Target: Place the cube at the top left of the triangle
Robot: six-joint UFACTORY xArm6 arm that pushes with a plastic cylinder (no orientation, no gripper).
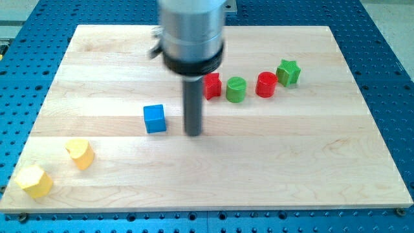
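**Tool and blocks on the tabletop, single view.** The tool is a plain dark rod under a grey cylindrical housing. It has nothing to open or close and grips nothing, so it can only push. My tip (194, 134) rests on the tabletop (291, 162) near the middle of the board, touching no block.

The blue cube (154, 119), the task's object, lies just beside my tip on the view's left, with a narrow gap between them. From this side, a push would probably send the cube towards the view's left.

Above my tip, a row of four blocks runs towards the view's right:
- a red block (213, 85), partly hidden by the rod, its shape unclear
- a green cylinder (236, 89)
- a red cylinder (266, 84)
- a green star (288, 72), set slightly higher

Two yellow blocks lie well apart from these at the view's lower left, one (80, 153) nearer the cube and one (33, 180) by the board's corner. Their outlines cannot be read with certainty.

No block can be identified firmly as the triangle, so the cube's target is uncertain. If the triangle is the half-hidden red block, the cube must travel up and to the right, and my tip would first have to go round to the cube's lower left. The placement appears not yet done.
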